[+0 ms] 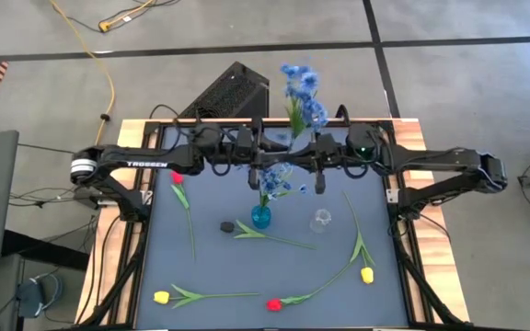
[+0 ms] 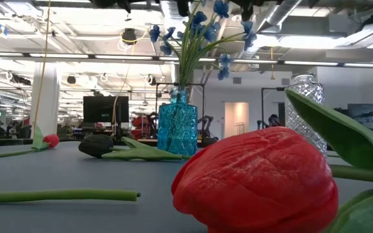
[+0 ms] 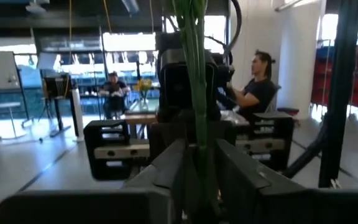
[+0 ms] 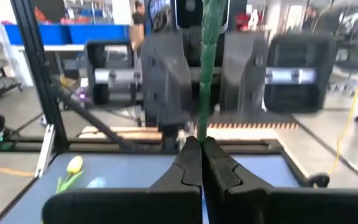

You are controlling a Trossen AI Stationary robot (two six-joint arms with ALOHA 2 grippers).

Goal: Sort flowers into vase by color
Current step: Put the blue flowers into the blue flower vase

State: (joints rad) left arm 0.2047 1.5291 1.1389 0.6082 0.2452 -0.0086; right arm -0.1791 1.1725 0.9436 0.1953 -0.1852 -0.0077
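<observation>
A bunch of blue flowers (image 1: pixel 302 97) stands upright in the air over the table's far part, its green stems (image 3: pixel 194 74) running down between both grippers. My right gripper (image 4: pixel 201 149) is shut on the stems. My left gripper (image 3: pixel 199 180) faces it from the left, fingers apart on either side of the stems. A blue vase (image 1: pixel 260 217) holding more blue flowers stands on the mat, with a clear vase (image 1: pixel 320 221) to its right. Red tulips (image 1: pixel 177 176) (image 1: pixel 273 304), yellow tulips (image 1: pixel 367 274) (image 1: pixel 161 297) and a dark bud (image 1: pixel 227 226) lie flat on the mat. My right gripper pinches the blue flowers' stems (image 4: pixel 202 124) between its two fingers, well below the blossoms. It comes level from the table's right, fingers lying across the stems. The bunch stands upright, lifted clear of the table. My left gripper has the stems between its parted fingers (image 3: pixel 166 171); whether they touch I cannot tell.
The dark mat (image 1: pixel 210 267) lies inside a black frame on a wooden table (image 1: pixel 431 267). In the low view a red tulip (image 2: pixel 258 181) lies close to the camera with a leaf (image 2: pixel 342 136) beside it. A black box (image 1: pixel 233 90) stands behind the table.
</observation>
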